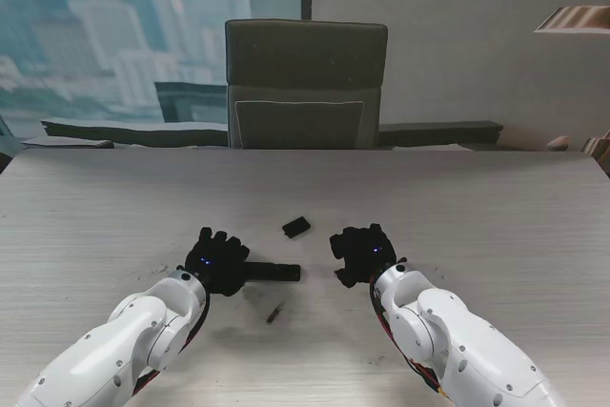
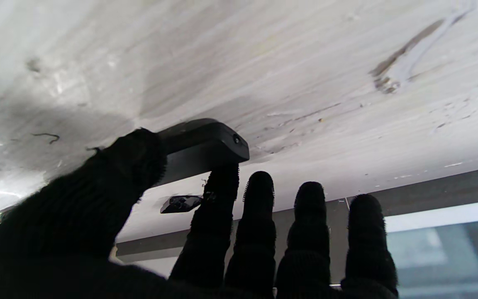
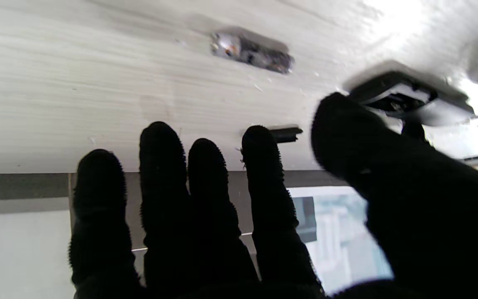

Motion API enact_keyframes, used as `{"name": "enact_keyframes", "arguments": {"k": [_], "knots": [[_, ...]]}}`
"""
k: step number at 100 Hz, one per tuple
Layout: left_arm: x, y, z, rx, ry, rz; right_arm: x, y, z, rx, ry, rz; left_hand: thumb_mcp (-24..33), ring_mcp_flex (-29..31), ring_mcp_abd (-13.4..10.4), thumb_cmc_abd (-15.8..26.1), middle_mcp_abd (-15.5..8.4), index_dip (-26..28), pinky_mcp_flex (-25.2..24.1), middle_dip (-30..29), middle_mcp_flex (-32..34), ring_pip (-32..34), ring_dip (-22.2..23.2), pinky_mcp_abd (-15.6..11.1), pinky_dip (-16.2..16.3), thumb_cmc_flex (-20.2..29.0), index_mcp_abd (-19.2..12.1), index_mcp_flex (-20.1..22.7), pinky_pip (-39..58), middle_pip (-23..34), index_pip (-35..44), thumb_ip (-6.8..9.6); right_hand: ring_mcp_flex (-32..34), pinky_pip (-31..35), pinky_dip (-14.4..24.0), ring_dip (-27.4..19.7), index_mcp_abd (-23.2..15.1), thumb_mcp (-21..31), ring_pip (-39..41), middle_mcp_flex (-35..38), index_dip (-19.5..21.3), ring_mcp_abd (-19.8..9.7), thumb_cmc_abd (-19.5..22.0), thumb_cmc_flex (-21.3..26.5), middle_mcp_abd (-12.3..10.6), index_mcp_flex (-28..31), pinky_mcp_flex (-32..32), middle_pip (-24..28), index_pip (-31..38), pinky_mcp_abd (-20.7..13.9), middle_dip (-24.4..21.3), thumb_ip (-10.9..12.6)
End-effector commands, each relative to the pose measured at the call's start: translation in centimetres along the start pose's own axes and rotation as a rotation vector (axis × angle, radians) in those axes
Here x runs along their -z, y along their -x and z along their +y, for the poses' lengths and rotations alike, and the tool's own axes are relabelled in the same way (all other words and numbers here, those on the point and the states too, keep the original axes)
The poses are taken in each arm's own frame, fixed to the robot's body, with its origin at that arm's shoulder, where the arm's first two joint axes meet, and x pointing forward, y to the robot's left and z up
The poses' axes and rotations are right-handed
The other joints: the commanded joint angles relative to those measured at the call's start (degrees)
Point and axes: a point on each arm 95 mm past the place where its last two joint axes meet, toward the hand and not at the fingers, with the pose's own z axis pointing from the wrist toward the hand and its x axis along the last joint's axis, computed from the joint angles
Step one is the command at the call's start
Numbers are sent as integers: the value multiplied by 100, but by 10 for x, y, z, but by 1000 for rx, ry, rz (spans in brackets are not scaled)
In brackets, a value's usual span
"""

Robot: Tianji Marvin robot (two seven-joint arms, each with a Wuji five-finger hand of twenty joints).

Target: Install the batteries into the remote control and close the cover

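The black remote control [image 1: 274,272] lies on the table between my hands, its battery bay open in the right wrist view [image 3: 405,97]. My left hand [image 1: 217,259] pinches the remote's left end [image 2: 201,147] between thumb and index finger [image 2: 218,195]. The other fingers are stretched out. My right hand [image 1: 362,253] hovers just right of the remote, open, fingers spread [image 3: 206,216] and holding nothing. The small black cover [image 1: 295,227] lies a little farther from me; it also shows in both wrist views [image 2: 181,203] [image 3: 285,133]. One battery [image 1: 275,313] lies nearer to me [image 3: 250,53].
The pale wood-grain table [image 1: 496,226] stretches wide on both sides. A dark office chair [image 1: 305,83] stands behind its far edge, with a window at the back left. Scuff marks [image 2: 392,70] show on the table top.
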Motion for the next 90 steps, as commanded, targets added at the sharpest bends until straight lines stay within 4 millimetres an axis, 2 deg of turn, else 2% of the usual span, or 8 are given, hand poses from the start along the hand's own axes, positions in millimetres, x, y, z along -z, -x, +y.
{"name": "enact_keyframes", "arguments": {"k": [1, 13, 32, 34, 40, 55, 78, 90], "knots": [[4, -3, 15, 5, 52, 6, 5, 0, -11, 10, -42, -6, 141, 18, 88, -1, 61, 159, -77, -59, 42, -64, 40, 51, -105, 0, -481, 359, -40, -72, 296, 160, -51, 207, -68, 143, 80, 116, 149, -102, 69, -39, -251, -187, -27, -78, -46, 172, 78, -115, 113, 54], [4, -3, 15, 5, 53, 4, 7, -1, -18, 60, -56, -22, 130, 2, 95, 8, 66, 162, -77, -60, 34, -72, 37, 51, -106, -3, -500, 364, -39, -76, 300, 161, -226, 170, -95, 161, 86, 98, 141, -313, 64, -52, -331, -271, -19, -168, -208, 199, 41, -144, 139, 51], [5, -3, 16, 8, 55, -8, 6, 0, -26, 94, -59, -44, 101, 9, 113, 31, 66, 156, -77, -60, 44, -66, 42, 51, -108, 1, -480, 363, -39, -76, 283, 166, -197, 237, -102, 308, -132, 342, 418, -335, 122, -189, -67, 205, -106, -90, -195, 528, 220, -219, 276, 175], [5, -3, 16, 9, 55, -9, 6, 1, -27, 98, -57, -47, 99, -7, 117, 28, 74, 155, -77, -61, 43, -73, 40, 51, -108, 2, -472, 357, -39, -76, 280, 167, -191, 252, -100, 327, -161, 322, 461, -332, 63, -205, -39, 260, -121, -82, -191, 567, 237, -230, 295, 99], [5, -3, 16, 8, 55, -10, 5, 2, -29, 105, -53, -54, 95, 4, 109, 42, 76, 158, -77, -62, 39, -68, 42, 51, -108, 0, -501, 372, -38, -79, 288, 169, -172, 292, -93, 362, -255, 296, 556, -293, -715, -217, -48, 468, -149, -108, -164, 653, 661, -229, 338, -350], [4, -3, 16, 11, 57, -10, 2, 3, -33, 118, -58, -68, 80, 2, 104, 59, 77, 157, -77, -62, 39, -67, 45, 51, -109, -1, -477, 364, -38, -80, 283, 174, -97, 342, -74, 400, -472, 226, 675, -192, -1155, -229, -71, 822, -189, -62, -111, 751, 1176, -235, 364, -758], [5, -3, 16, 9, 58, -7, 2, -1, -45, 126, -106, -67, 52, -6, 107, 75, 77, 155, -77, -64, 46, -75, 42, 51, -109, -3, -480, 374, -38, -83, 277, 182, 232, 357, -77, 403, -608, 215, 843, 330, -1304, -178, -183, 1031, -227, 463, 29, 869, 1807, -107, 198, -814], [5, -3, 16, 8, 59, -5, 3, -2, -50, 138, -124, -72, 46, -9, 113, 81, 77, 157, -77, -66, 46, -79, 40, 51, -110, -6, -473, 383, -38, -87, 281, 184, 399, 365, -84, 382, -474, 296, 911, 616, -1296, -126, -99, 1244, -228, 793, 103, 976, 1914, -42, -3, -756]]}}
